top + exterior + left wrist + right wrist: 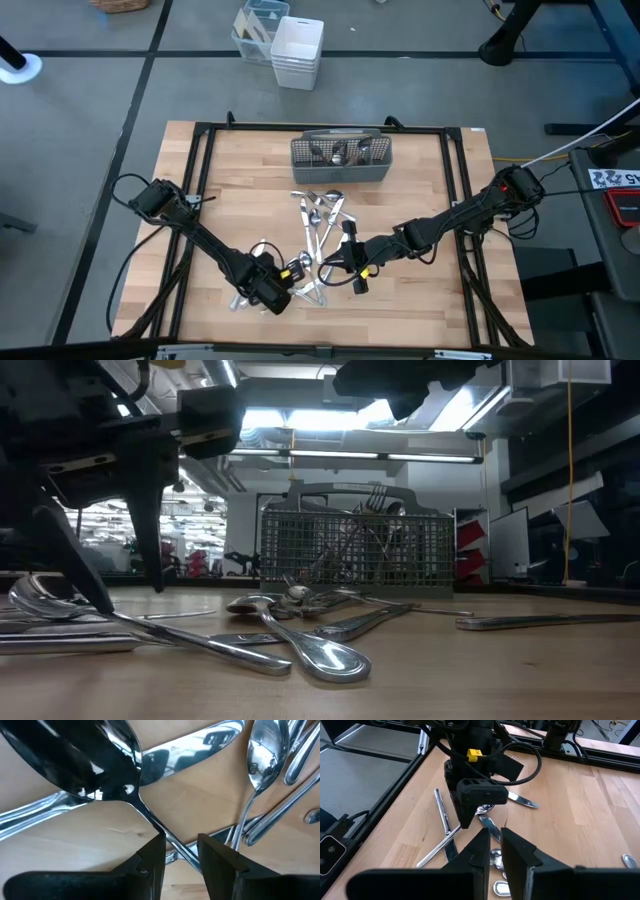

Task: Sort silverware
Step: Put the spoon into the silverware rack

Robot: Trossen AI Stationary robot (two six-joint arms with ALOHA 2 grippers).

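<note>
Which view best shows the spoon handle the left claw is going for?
The left wrist view: the spoon fills it, its handle running between the left claw's open fingers. The high view hides it under the arm, the low view shows it side-on, and the right wrist view cannot single it out.

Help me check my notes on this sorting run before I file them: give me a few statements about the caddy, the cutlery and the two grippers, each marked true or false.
1. The grey mesh caddy already holds some silverware. True.
2. The left gripper is down at the table with a spoon handle running between its fingers. True.
3. All the silverware is in the caddy. False: a loose pile lies on the wooden table.
4. The right gripper is reaching into the caddy. False: it is low over the pile, away from the caddy.
5. The caddy lies tipped on its side. False: it stands upright.
</note>
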